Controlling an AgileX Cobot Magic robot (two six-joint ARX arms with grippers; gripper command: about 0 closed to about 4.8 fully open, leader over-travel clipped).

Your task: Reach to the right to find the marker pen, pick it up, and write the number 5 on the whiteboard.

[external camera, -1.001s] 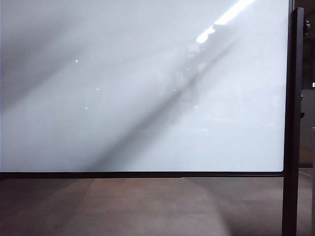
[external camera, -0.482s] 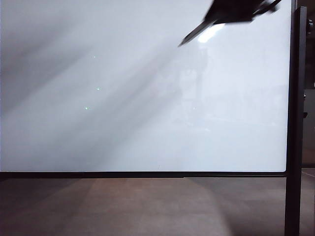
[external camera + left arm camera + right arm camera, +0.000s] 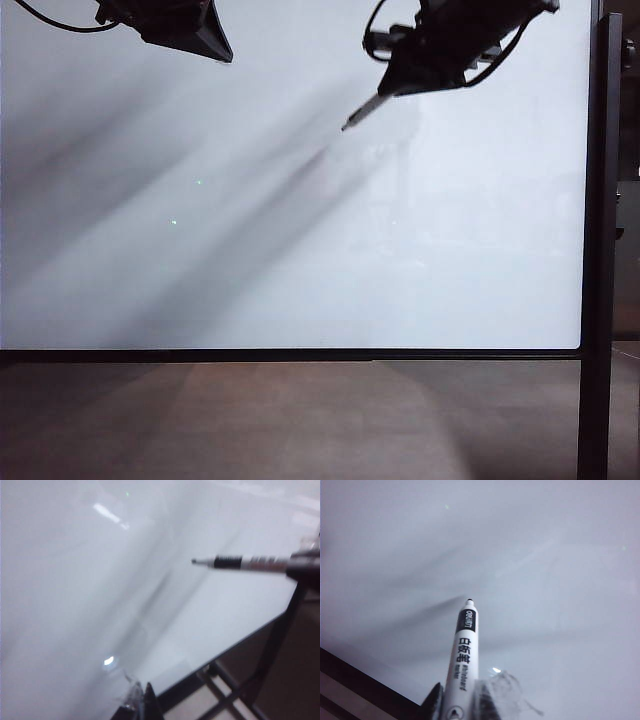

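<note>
Pen tip and board are what matter: the right gripper, high near the whiteboard, pinches the marker pen, whose tip slants down-left at the board. Contact cannot be told. Only the right wrist view shows the label readably. The left gripper, upper left, looks empty; jaw spread unclear

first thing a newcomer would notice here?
The whiteboard: it fills nearly the whole exterior view, glossy, streaked with shadow, and nothing is written on it. Next, the right gripper at the upper right, shut on the marker pen, whose tip slants down-left toward the board. The left gripper pokes in at the top left, holding nothing visible.
</note>
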